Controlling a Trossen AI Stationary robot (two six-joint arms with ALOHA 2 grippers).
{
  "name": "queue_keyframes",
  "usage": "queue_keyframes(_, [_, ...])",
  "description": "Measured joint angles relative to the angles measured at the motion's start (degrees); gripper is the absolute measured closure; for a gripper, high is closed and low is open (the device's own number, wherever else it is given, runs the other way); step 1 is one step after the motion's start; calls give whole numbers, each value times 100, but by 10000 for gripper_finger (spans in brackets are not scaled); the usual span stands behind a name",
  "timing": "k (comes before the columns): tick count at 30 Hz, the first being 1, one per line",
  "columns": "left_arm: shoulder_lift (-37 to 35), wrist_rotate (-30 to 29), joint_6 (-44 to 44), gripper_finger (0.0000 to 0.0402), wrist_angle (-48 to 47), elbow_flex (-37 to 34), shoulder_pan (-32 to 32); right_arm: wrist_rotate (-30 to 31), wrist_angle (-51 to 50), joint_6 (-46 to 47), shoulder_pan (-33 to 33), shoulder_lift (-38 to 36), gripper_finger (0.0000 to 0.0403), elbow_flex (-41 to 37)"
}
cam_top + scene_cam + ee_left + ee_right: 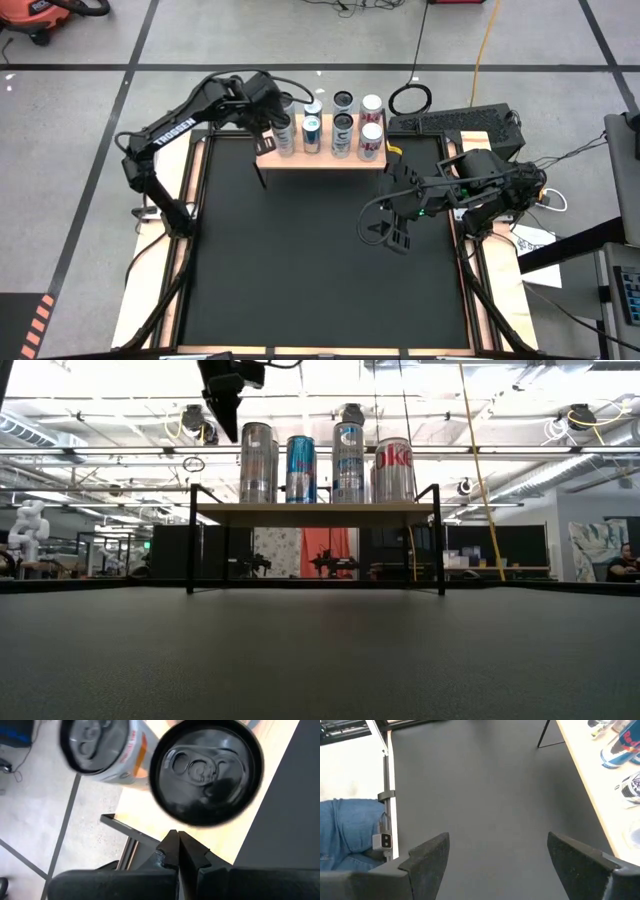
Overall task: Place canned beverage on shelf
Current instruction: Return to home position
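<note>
Cans (300, 468) stand upright in a row on the shelf (315, 513) at the far side of the desk (320, 650) — job looks basically done. Left gripper (177, 845) hovers beside the leftmost can (206, 770), fingers pinched together and empty, I'd guess so it can lift away without nudging anything. Right gripper (497, 840) waits over the desk's right side — wide open, holding nothing

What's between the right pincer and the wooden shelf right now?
Only bare black table mat. The high view shows nothing on it between the open right pincer and the small light-wood shelf on black legs.
</note>
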Motion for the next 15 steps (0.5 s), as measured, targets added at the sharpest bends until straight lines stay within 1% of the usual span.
queue_keyframes(6, [-347,-16,0,401,0,0,-31,150,2,-173,0,0,85,0])
queue_keyframes(15, [-1004,56,-16,401,11,0,-31,149,4,-369,-2,-40,85,0])
